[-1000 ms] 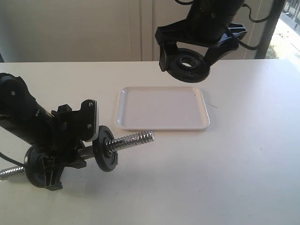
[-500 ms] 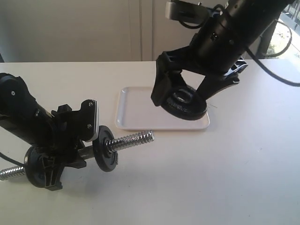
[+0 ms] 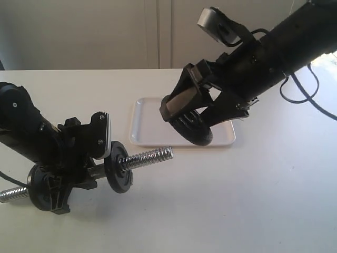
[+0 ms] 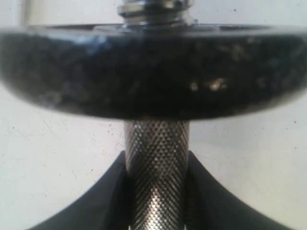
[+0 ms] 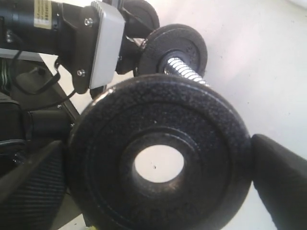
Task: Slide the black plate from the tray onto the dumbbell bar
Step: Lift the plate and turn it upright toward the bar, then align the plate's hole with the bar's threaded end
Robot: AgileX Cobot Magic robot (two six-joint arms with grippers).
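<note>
As black plate [image 3: 195, 130] hovers, another disc [image 3: 118, 166] occupies bar [image 3: 150, 157].

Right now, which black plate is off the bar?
The held plate, clamped in the right gripper over the tray. The plate nearer the tray and the farther plate sit on the bar, flanking the left gripper.

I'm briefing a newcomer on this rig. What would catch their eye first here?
The right gripper, above the tray, clamps the black plate tilted on edge. At the exterior view's left, the left gripper holds the dumbbell bar, its bare threaded end pointing toward the tray.
</note>
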